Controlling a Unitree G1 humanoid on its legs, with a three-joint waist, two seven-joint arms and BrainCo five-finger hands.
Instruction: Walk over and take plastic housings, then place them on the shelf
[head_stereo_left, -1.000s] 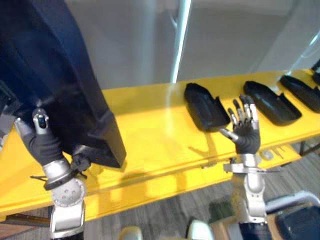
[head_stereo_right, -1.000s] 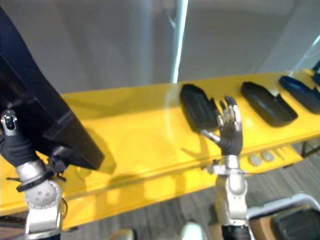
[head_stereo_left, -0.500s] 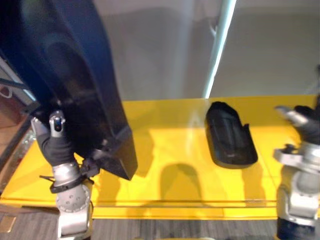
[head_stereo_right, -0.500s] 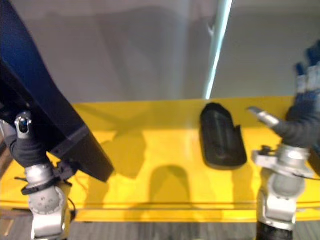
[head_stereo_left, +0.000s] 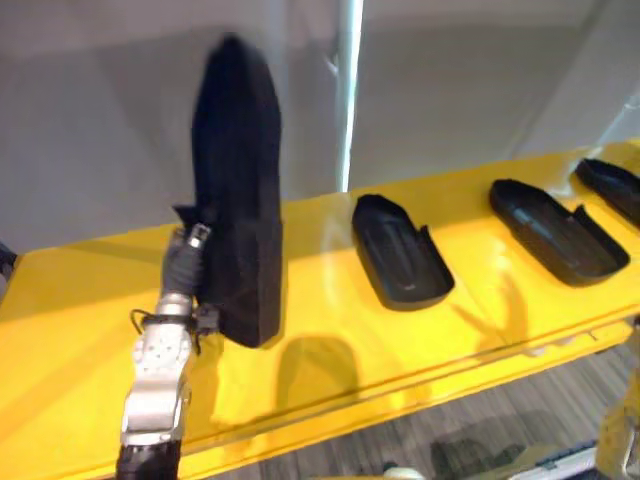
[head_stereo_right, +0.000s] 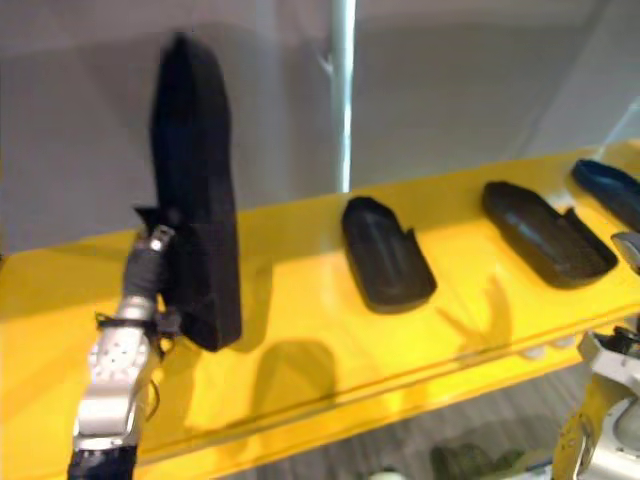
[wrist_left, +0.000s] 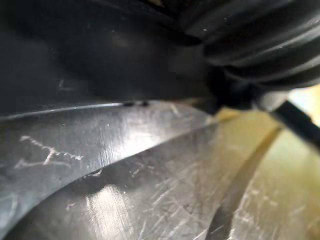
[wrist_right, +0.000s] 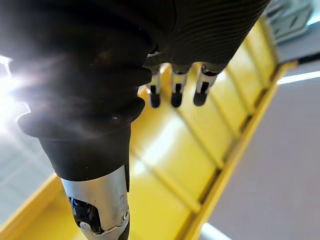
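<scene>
A long black plastic housing (head_stereo_left: 238, 200) is held upright over the yellow shelf (head_stereo_left: 330, 335), toward its left. My left hand (head_stereo_left: 184, 268) is shut on the housing's left edge, low down, and its thumb shows against the side. The left wrist view has the housing's scratched dark surface (wrist_left: 100, 150) very close. My right hand (wrist_right: 174, 87) is raised past the shelf's front right edge, its fingers straight and holding nothing.
Three more black housings lie flat on the shelf: one at the middle (head_stereo_left: 400, 250), one to the right (head_stereo_left: 550, 230), one at the far right edge (head_stereo_left: 612, 186). A metal post (head_stereo_left: 349, 90) rises behind the shelf before a grey wall.
The view has swung across the shelf. The held housing has gone from a tilt near me to upright over the shelf. My right hand has moved from in front of the shelf to the lower right of the view.
</scene>
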